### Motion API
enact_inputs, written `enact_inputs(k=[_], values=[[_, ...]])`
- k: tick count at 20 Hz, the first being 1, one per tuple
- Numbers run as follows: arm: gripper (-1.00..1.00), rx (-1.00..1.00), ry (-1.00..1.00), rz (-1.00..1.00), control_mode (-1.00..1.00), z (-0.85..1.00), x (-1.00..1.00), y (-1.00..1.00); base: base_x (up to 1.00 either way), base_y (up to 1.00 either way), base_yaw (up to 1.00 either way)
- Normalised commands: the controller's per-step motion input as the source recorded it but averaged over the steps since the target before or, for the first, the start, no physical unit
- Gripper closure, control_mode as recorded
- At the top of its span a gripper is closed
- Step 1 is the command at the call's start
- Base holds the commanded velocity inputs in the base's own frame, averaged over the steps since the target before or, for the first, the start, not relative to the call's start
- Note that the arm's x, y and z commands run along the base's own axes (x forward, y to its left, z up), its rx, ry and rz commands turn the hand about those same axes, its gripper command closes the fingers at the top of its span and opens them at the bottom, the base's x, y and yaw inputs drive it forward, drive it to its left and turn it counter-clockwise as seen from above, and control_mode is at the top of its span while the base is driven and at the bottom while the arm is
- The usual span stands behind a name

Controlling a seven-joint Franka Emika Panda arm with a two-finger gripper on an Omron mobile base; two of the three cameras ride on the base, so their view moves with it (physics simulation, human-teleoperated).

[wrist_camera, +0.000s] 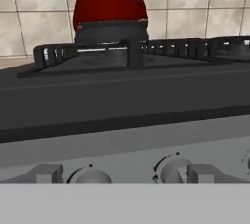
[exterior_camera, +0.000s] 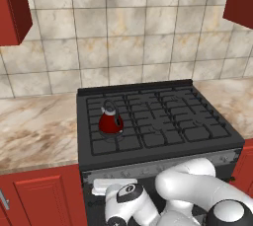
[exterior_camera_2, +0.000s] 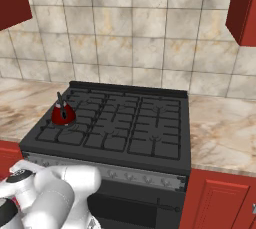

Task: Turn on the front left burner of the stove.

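**Hand close to the stove's knob strip, red kettle on the front left burner**

The stove (exterior_camera: 158,121) sits between two marble counters, its black grate top backed by a tiled wall (exterior_camera: 123,37). The front left burner (exterior_camera: 109,138) is the near-left section of the grate, and a red kettle (exterior_camera: 110,120) stands on it, upright, with a dark handle on top. From the right side the same kettle (exterior_camera_2: 63,113) shows at the left edge of the cooktop, on the near-left grate section (exterior_camera_2: 70,134).

The arm (exterior_camera: 188,185) bends low in front of the stove, its white links lying below the grey knob strip (exterior_camera: 148,167) at the near edge.

The gripper (wrist_camera: 119,175) faces the front of the stove from close range. Its two grey fingertips (wrist_camera: 46,173) rise at the bottom of the hand view, spread well apart and holding nothing. Between them lie two round knobs on the grey strip: one (wrist_camera: 89,175) just right of the left tip, another (wrist_camera: 172,169) just left of the right tip. Whether either tip touches a knob cannot be told. Above the strip the kettle's red body (wrist_camera: 110,3) rises on the grate (wrist_camera: 127,54).
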Motion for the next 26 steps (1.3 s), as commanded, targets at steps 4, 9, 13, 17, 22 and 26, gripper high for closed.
enact_inputs(k=[4, 9, 13, 17, 22, 26], values=[[-1.00, 0.00, 0.00, 0.01, -1.00, -0.43, 0.30, 0.00, 0.00, 0.00, 0.00], [-1.00, 0.00, 0.00, 0.01, -1.00, -0.46, 0.10, 0.04, 0.00, 0.00, 0.00], [-1.00, 0.00, 0.00, 0.04, -1.00, -0.44, 0.00, 0.17, 0.00, 0.00, 0.00], [-1.00, 0.00, 0.00, 0.03, -1.00, -0.41, 0.00, 0.09, 0.00, 0.00, 0.00], [-1.00, 0.00, 0.04, 0.04, -1.00, -0.50, 0.01, 0.03, 0.00, 0.00, 0.00], [1.00, 0.00, 0.08, 0.06, -1.00, -0.67, 0.00, 0.10, 0.00, 0.00, 0.00]])
